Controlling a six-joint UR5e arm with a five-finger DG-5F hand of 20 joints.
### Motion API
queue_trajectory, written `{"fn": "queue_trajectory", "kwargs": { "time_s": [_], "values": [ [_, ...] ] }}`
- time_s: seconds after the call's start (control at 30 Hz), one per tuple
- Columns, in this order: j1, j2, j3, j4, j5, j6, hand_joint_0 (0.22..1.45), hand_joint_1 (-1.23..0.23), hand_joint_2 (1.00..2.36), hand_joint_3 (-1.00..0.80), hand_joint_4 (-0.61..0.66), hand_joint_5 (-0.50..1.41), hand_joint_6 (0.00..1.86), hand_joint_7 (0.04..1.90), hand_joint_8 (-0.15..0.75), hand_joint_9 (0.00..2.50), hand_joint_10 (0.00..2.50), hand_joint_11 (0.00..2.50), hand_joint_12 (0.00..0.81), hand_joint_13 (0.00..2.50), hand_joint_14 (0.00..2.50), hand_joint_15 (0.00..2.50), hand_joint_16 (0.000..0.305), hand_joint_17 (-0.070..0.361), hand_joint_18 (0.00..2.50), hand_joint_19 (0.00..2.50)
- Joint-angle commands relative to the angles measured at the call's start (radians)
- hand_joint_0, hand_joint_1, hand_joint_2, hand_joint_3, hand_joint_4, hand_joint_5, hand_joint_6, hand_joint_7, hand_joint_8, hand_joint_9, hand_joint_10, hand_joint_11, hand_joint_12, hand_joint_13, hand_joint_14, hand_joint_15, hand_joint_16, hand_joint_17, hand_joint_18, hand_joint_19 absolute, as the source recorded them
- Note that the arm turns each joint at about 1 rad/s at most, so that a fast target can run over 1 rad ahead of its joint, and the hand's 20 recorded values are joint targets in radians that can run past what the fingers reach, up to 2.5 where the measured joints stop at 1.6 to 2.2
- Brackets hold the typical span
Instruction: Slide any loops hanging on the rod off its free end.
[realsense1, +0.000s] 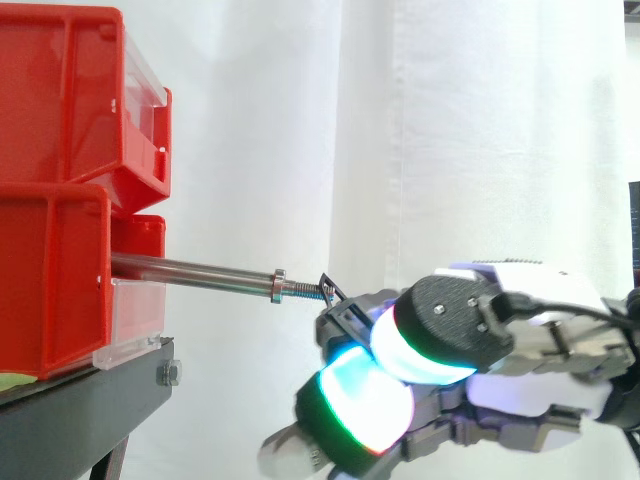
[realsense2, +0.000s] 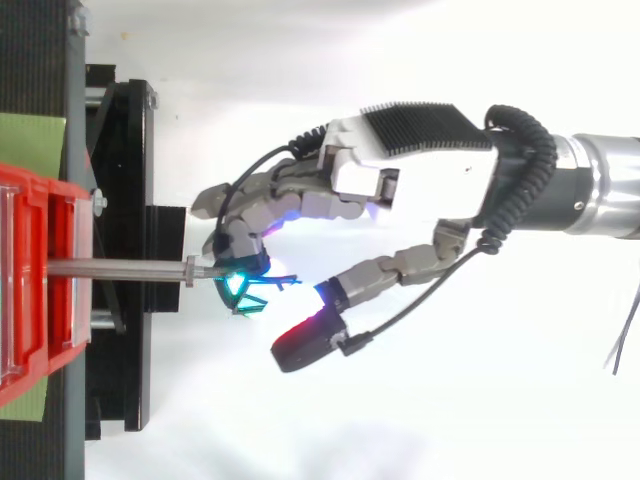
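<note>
A steel rod (realsense1: 190, 270) sticks out level from the lower red bin (realsense1: 50, 290), with a nut (realsense1: 278, 285) just before its threaded free end. A small dark angular loop (realsense1: 333, 291) sits at that tip. From above, the loop (realsense2: 257, 296) lies just past the end of the rod (realsense2: 115, 268), against a cyan-glowing fingertip (realsense2: 243, 266). My hand (realsense2: 400, 170) comes in from the right with its fingers curled down onto the loop. The red-glowing thumb (realsense2: 310, 340) faces the cyan-glowing fingertip, with the loop between them. In the side view my hand (realsense1: 520, 340) is below and right of the rod tip.
Two red bins are stacked, the upper one (realsense1: 60, 100) on the lower, on a black stand (realsense1: 90, 400). A white curtain hangs behind. Open room lies to the right of the rod's free end, around the hand.
</note>
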Motion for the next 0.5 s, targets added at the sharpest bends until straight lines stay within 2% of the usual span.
{"fn": "queue_trajectory", "kwargs": {
  "time_s": [0.0, 0.03, 0.07, 0.17, 0.47],
  "values": [
    [0.005, 0.047, -0.074, -0.001, 0.033, 0.000, 0.62, -0.64, 1.02, -0.18, 0.22, -0.16, 0.75, 1.23, 0.289, 0.68, 0.01, 0.20, 0.327, 0.45, 0.00, 0.00, 0.047, 0.105, 0.57, 0.38],
    [0.006, 0.055, -0.084, -0.001, 0.044, 0.000, 0.62, -0.65, 1.02, -0.19, 0.22, -0.16, 0.75, 1.22, 0.293, 0.68, 0.01, 0.20, 0.328, 0.45, 0.00, 0.00, 0.047, 0.105, 0.57, 0.38],
    [0.009, 0.076, -0.107, 0.001, 0.068, 0.000, 0.62, -0.65, 1.02, -0.19, 0.22, -0.16, 0.75, 1.22, 0.292, 0.68, 0.01, 0.20, 0.327, 0.45, 0.00, 0.00, 0.047, 0.106, 0.57, 0.38],
    [0.009, 0.093, -0.118, -0.002, 0.081, 0.001, 0.61, -0.65, 1.02, -0.19, 0.22, -0.16, 0.75, 1.22, 0.293, 0.68, 0.01, 0.20, 0.328, 0.45, 0.00, 0.00, 0.047, 0.106, 0.57, 0.39],
    [0.005, 0.101, -0.118, -0.013, 0.079, 0.008, 0.62, -0.64, 1.02, -0.20, 0.22, -0.16, 0.75, 1.23, 0.295, 0.69, 0.01, 0.21, 0.329, 0.45, 0.00, 0.00, 0.047, 0.106, 0.57, 0.38]
  ]
}}
